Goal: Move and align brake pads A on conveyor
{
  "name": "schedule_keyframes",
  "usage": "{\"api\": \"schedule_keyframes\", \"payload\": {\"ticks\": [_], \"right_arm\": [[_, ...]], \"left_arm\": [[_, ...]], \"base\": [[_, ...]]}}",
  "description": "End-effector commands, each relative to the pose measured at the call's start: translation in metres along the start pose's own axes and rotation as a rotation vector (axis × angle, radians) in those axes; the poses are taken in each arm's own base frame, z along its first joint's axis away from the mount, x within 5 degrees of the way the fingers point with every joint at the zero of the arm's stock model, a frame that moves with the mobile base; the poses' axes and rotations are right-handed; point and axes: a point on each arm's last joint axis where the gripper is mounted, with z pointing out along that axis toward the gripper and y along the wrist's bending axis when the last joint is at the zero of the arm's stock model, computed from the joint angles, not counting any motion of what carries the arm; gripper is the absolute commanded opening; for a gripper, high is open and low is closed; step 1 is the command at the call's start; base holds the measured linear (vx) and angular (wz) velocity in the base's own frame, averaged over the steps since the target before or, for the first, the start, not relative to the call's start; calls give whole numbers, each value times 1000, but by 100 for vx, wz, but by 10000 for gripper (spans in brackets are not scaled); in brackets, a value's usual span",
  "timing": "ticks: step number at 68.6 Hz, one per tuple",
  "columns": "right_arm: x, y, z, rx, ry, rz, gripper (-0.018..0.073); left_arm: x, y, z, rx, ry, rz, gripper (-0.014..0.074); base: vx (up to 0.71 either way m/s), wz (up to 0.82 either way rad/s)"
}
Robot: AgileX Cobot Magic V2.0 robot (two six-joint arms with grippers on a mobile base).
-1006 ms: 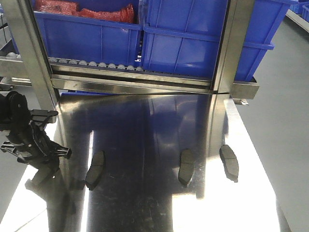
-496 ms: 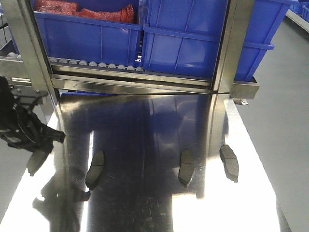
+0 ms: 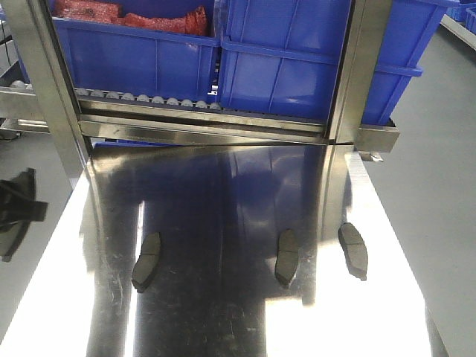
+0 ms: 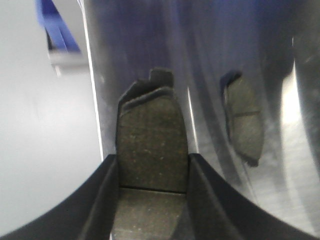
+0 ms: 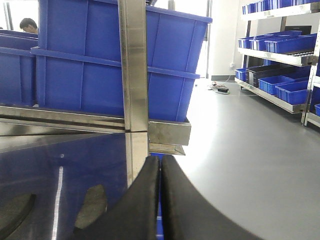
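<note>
The left gripper (image 4: 152, 160) pinches one pad (image 4: 150, 135) by the table's (image 3: 223, 193) left edge. On the table, well apart, lie a left pad (image 3: 146, 260), a middle pad (image 3: 286, 256) and a right pad (image 3: 352, 249). The right gripper's (image 5: 160, 200) fingers are pressed together, empty.

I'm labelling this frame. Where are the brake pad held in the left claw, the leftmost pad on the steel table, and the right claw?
held brake pad (image 4: 150, 145): left wrist view, face above the groove.
leftmost pad (image 3: 146, 261): front view, middle of its face.
right claw (image 5: 160, 167): right wrist view, seam between shut fingertips.
</note>
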Motion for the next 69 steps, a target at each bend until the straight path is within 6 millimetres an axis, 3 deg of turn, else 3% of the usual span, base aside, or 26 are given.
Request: {"api": "schedule_keyframes", "payload": {"ticks": [1, 16, 29, 69], "right_arm": [[-4, 0, -1, -1, -77, -9, -11], [-4, 0, -1, -1, -77, -9, -11], [-4, 0, -1, -1, -77, -9, -11], [-4, 0, -1, -1, -75, -9, -11]], "left_arm": [[3, -4, -38, -7, -258, -6, -6], [47, -7, -77, -24, -485, -1, -6], [75, -8, -80, -28, -535, -1, -6], [78, -8, -80, -30, -543, 0, -6]], "base": [[0, 0], [0, 0], [0, 0], [0, 0]]}}
